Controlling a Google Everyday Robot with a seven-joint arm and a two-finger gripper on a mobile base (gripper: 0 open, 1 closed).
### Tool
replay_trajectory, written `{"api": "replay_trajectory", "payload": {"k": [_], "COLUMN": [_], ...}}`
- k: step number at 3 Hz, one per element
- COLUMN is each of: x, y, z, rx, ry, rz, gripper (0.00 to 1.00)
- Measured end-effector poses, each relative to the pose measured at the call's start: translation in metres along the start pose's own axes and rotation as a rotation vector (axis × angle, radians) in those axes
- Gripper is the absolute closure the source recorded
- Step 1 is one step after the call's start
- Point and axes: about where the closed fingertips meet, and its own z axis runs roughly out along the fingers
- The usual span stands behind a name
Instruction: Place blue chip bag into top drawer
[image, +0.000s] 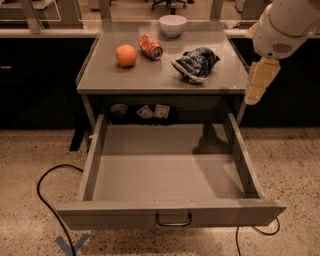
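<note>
Dark-blue crumpled foil chip bag (196, 62) lies on the grey metal tabletop (125, 77), right side. Wide grey metal top drawer (115, 216) stands open below. Cream two-finger gripper (255, 90) hangs beside the table's right edge; whether it is spread or closed cannot be told.

On table (150, 75): chip bag (196, 63); top drawer (170, 212) open below; claw (256, 90) beside table's right edge.

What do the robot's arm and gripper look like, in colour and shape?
The arm is a thick, rounded white housing with a small patch of vent dots on its underside. The gripper, beside the right edge of the table top, is a pale cream, blocky, tapering piece. No cables or markings show on it.
</note>
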Motion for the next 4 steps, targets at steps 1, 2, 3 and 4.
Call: {"api": "replay_trajectory", "payload": {"k": [1,2,3,4], "x": [-0.020,-0.021,-0.028,-0.049], "y": [-0.044,-0.044,-0.060,-0.086], "z": [0.053,0.053,0.056,0.068], "rx": [-0.023,-0.023,0.019,0.061], "ry": [-0.026,-0.026,-0.038,-0.082], "rz": [-0.053,-0.053,-0.071,-0.121], "gripper": [0.00,0.00,0.00,0.00]}}
